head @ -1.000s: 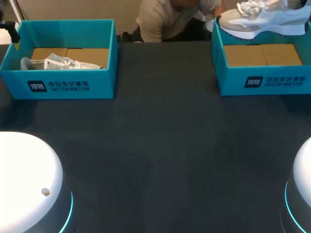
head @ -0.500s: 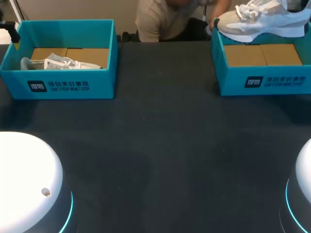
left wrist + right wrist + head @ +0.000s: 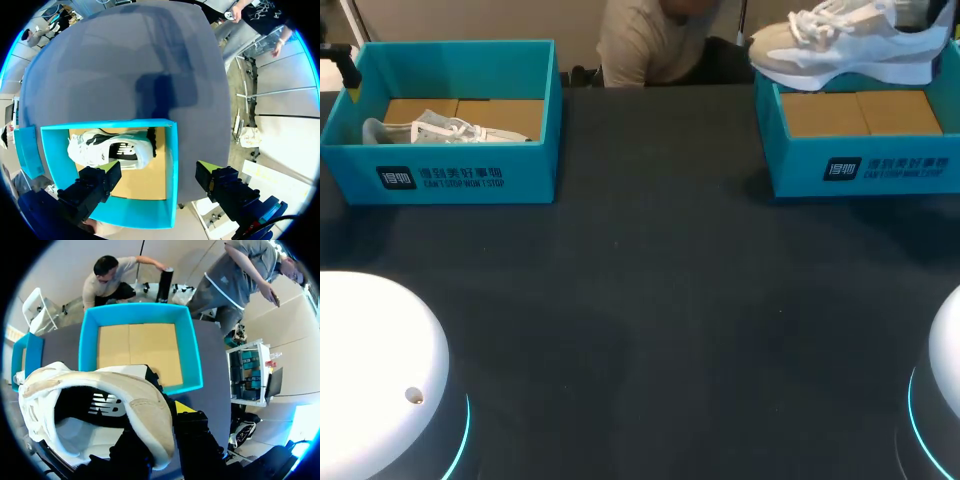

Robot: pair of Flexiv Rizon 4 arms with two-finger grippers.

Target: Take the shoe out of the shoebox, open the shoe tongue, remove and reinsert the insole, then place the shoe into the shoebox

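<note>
1. the worktop (image 3: 650, 300) is dark. two turquoise boxes stand at its far side, well apart: the left shoebox (image 3: 470, 180) at the far left and the right shoebox (image 3: 860, 165) at the far right.
2. the right shoe (image 3: 840, 45), white and beige with white laces, is up in the air above the right shoebox. its toe points left and sticks out a little past the left wall of the box.
3. in the right wrist view the right tool (image 3: 162, 427) has hold of the right shoe (image 3: 100, 390) at the heel. the beige heel wall is pinched by the tool from two sides, and the tool is closed on it.
4. the opening of this shoe faces the wrist camera and is dark inside. ahead of the tool, beyond the shoe, is the right shoebox (image 3: 192, 355) with its cardboard floor (image 3: 135, 350) bare.
5. the left shoe (image 3: 430, 130), pale grey and white, lies on its side inside the left shoebox, close to the near wall.
6. the left tool (image 3: 157, 170) hangs above the left shoebox (image 3: 170, 150), wide open, with nothing in it. one finger is over the inside of the box, just beside the left shoe (image 3: 110, 150). the other finger is outside the box wall.
7. the left arm base (image 3: 370, 370), white and round, shows at the near left, and the right arm base (image 3: 945, 400) at the near right.
</note>
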